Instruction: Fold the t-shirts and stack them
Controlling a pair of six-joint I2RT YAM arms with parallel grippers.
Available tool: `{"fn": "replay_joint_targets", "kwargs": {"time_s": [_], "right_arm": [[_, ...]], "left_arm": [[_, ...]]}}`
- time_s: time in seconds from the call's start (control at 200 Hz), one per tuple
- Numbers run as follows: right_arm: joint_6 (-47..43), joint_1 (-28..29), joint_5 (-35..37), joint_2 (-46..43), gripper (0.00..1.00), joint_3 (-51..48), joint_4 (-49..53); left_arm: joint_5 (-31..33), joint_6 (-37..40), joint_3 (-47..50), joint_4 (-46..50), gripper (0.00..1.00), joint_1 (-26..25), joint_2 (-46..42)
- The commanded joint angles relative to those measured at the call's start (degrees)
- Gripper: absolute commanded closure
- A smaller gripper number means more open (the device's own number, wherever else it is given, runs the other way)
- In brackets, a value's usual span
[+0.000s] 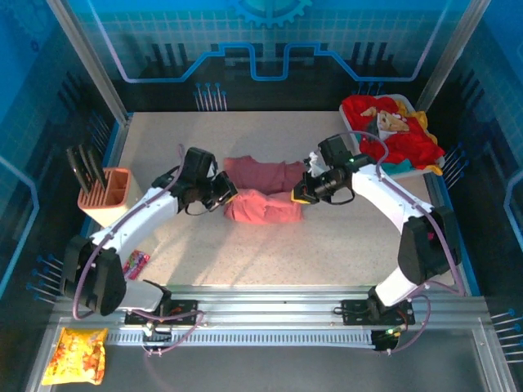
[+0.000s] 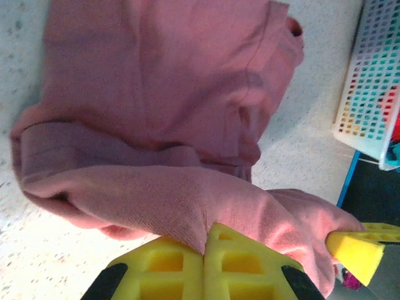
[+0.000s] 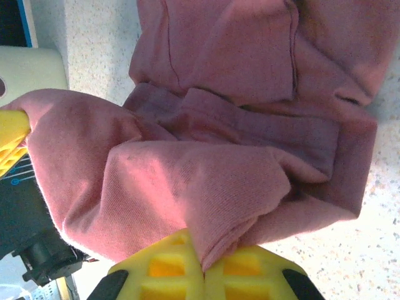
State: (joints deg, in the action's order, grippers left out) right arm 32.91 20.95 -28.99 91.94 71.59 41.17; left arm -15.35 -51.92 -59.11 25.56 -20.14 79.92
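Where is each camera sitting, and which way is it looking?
Top external: above and behind the arms, looking down at the table; both arms show.
Left wrist: on the left arm, facing the pink t-shirt; the shut left pincer shows.
Right wrist: on the right arm, facing the same shirt; the shut right pincer shows.
Shared: both wrist views see the pinched t-shirt.

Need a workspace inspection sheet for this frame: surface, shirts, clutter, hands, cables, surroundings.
surface: speckled table, no spills seen.
job's things: pink t-shirt bunched mid-table, partly folded; red t-shirt heaped with yellow and teal cloth in white basket, far right corner.
clutter: orange tool holder at left edge; small pink packet by left arm; snack bag near-left, outside the rail.
hands: left hand and right hand shut on the pink t-shirt's near fold, opposite ends.
cables: cable loops along both arms.
surroundings: blue printed walls; aluminium rail.
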Motion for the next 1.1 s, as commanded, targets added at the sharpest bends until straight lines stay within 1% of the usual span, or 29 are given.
{"fn": "replay_joint_targets", "kwargs": {"time_s": [0.0, 0.205, 0.36, 0.605, 0.67, 0.865, 1.096], "right_arm": [[-1.3, -1.7, -2.3, 2.5, 0.96, 3.9, 1.9], [-2.4, -2.3, -3.5, 5.6, 0.98, 8.8, 4.0], [-2.5, -2.1, -2.5, 3.8, 0.97, 7.0, 4.1], [-1.9, -1.7, -2.2, 1.5, 0.98, 4.4, 3.2], [-2.0, -2.0, -1.6, 1.9, 0.97, 4.6, 3.2], [-3.5, -3.5, -1.8, 5.6, 0.97, 10.3, 5.8], [-4.3, -4.4, -2.7, 12.3, 0.97, 18.6, 7.8]], "left_arm": [[-2.7, 2.3, -3.7, -1.5, 1.0, 1.5, 2.9], [-4.3, 3.8, -8.7, 0.4, 1.0, 2.1, 6.0], [-3.6, 3.5, -5.3, -0.6, 1.0, 2.5, 3.2], [-3.9, 3.5, -3.6, -0.7, 1.0, 2.9, 1.5], [-4.1, 3.8, -4.3, -0.8, 1.0, 3.2, 2.2], [-5.0, 5.0, -10.3, 0.1, 1.0, 3.6, 6.4], [-6.1, 5.9, -15.4, -0.3, 1.0, 5.1, 12.4]]}}
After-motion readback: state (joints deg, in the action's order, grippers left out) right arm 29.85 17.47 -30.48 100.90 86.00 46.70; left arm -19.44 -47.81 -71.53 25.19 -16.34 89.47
